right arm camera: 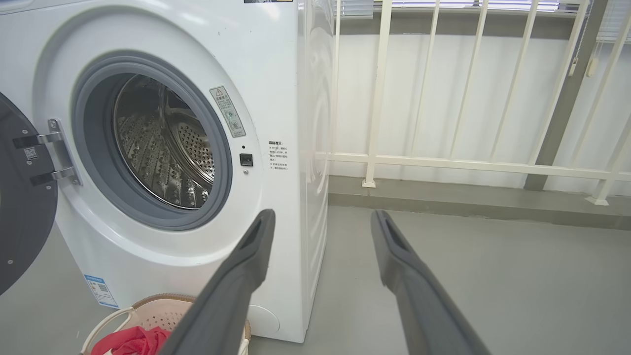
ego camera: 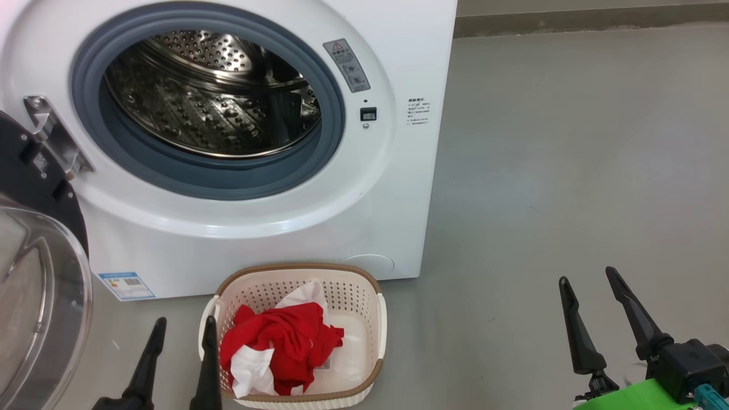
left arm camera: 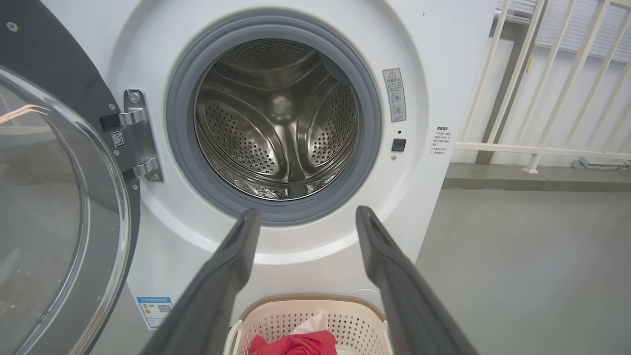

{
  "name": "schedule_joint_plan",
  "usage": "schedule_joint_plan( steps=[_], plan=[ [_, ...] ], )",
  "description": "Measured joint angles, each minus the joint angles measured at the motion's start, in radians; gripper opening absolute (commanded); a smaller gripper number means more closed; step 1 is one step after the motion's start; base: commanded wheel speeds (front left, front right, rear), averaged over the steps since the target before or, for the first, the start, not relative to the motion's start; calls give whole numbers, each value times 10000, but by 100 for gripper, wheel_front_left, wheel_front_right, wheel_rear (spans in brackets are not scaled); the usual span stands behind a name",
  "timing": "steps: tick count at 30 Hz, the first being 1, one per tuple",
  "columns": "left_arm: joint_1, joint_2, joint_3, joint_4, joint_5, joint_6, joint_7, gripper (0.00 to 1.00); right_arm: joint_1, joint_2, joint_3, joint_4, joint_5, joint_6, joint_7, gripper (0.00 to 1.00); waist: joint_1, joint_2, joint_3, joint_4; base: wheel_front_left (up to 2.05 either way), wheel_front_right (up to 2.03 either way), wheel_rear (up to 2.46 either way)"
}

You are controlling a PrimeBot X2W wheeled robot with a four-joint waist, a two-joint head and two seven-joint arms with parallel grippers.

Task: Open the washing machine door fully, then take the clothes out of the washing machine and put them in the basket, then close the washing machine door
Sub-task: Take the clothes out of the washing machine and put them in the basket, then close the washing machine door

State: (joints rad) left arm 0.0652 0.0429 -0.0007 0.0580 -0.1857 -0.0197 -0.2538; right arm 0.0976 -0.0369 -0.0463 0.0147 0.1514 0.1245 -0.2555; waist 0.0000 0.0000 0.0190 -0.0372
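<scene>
On grey floor by white railing, washing machine, left pincer and right pincer both apart.

The washing machine has a smooth, glossy white shell. Its drum is shiny perforated steel, ringed by a matt grey rubber seal. The washing machine door has a clear glossy bowl, a matt black rim and a bright metal hinge. The basket is perforated cream plastic with a brown woven-look rim. The clothes are soft red and white cloth. The floor is smooth, matt grey.
</scene>
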Motion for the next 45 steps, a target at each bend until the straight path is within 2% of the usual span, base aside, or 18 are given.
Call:
schedule_joint_plan(
  steps=[12,30,45],
  plan=[
    [-2,0,-52,46,6,0,0,100,4,0,19,12,0,0,0,100,0,0,-99,19,-18,18,0],
    [-9,2,-100,92,29,0,0,100,8,2,90,48,0,0,0,100,0,0,-77,56,-128,128,0],
    [-32,2,-119,-107,105,205,0,100,7,2,240,52,0,0,0,100,0,0,65,206,-10,10,0]
  ],
)
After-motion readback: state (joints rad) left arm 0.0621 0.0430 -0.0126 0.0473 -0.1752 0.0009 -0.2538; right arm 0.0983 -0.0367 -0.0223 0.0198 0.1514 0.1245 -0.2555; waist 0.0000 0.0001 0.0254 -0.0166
